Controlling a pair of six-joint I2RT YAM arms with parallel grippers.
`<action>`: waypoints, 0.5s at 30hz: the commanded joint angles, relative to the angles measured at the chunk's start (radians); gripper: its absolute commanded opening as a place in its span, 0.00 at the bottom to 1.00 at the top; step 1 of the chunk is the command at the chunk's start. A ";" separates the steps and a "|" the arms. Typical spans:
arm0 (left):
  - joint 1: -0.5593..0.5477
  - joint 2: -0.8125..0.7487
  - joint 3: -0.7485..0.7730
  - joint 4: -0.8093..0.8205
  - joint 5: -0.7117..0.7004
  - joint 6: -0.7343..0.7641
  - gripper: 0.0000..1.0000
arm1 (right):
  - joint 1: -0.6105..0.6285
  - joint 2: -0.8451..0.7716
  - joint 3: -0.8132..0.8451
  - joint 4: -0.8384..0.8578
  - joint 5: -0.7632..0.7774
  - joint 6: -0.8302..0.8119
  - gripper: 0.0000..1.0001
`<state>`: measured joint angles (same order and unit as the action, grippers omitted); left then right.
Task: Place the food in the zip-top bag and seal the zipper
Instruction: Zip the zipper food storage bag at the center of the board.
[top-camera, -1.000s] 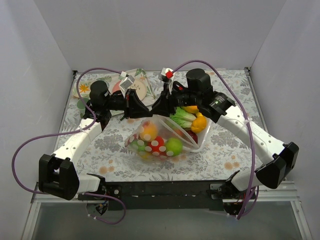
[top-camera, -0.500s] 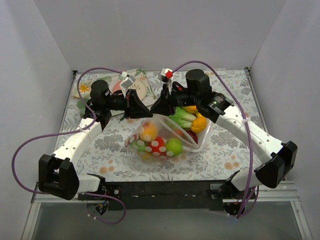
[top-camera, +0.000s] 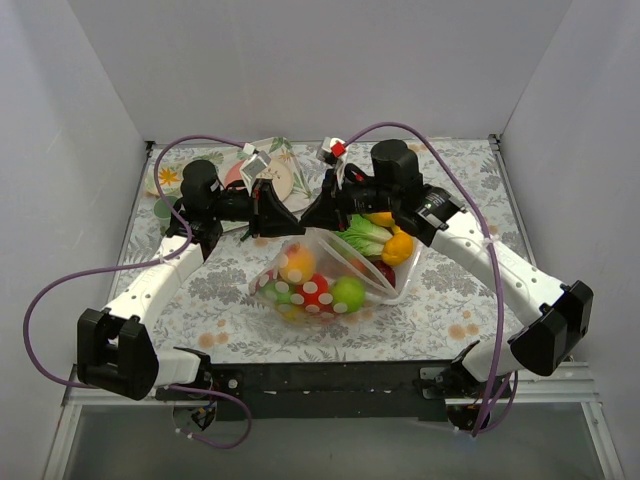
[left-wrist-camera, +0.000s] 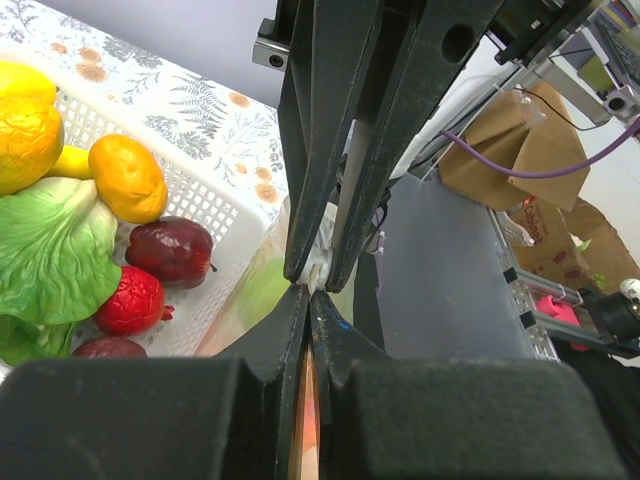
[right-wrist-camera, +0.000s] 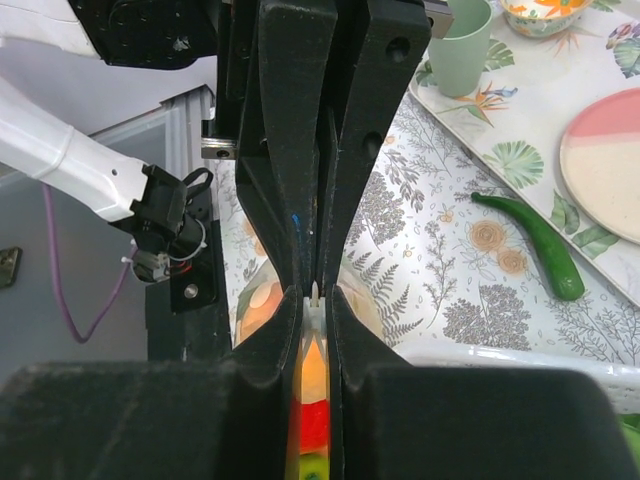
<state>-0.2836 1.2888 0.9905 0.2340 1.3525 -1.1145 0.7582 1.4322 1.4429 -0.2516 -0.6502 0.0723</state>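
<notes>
The dotted zip-top bag (top-camera: 312, 288) hangs between my two grippers with several pieces of food (top-camera: 297, 265) inside, orange, red, green and yellow. My left gripper (top-camera: 283, 222) and right gripper (top-camera: 308, 218) meet tip to tip, both shut on the zipper (top-camera: 297, 231) along the bag's mouth. In the left wrist view my left gripper (left-wrist-camera: 308, 293) pinches the strip, with the right fingers (left-wrist-camera: 330, 150) opposite. In the right wrist view my right gripper (right-wrist-camera: 316, 293) clamps the zipper (right-wrist-camera: 316, 310), with food colours showing below. More food (top-camera: 365, 238) lies in the white tray (top-camera: 405, 285).
The white tray (left-wrist-camera: 215, 200) holds lettuce, an orange piece (left-wrist-camera: 127, 178) and red fruit (left-wrist-camera: 170, 250) right of the bag. A pink-and-white plate (right-wrist-camera: 610, 160) and a green cup (right-wrist-camera: 460, 45) sit at the back left on a leafy mat, with a green chilli beside it.
The right arm has edged slightly down. The right gripper has closed and the left stays shut on the bag's mouth, and the bag hangs as before.
</notes>
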 joint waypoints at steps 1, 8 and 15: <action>-0.003 -0.013 0.031 0.022 -0.085 0.012 0.00 | 0.006 -0.016 -0.036 0.032 -0.014 0.004 0.01; 0.001 -0.022 -0.009 0.031 -0.233 -0.010 0.00 | 0.006 -0.061 -0.105 0.037 0.023 0.001 0.01; 0.020 -0.043 -0.043 0.057 -0.279 -0.034 0.00 | 0.006 -0.105 -0.174 0.046 0.052 0.000 0.01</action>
<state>-0.2905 1.2881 0.9428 0.2260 1.2015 -1.1427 0.7502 1.3735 1.3064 -0.1730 -0.5716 0.0708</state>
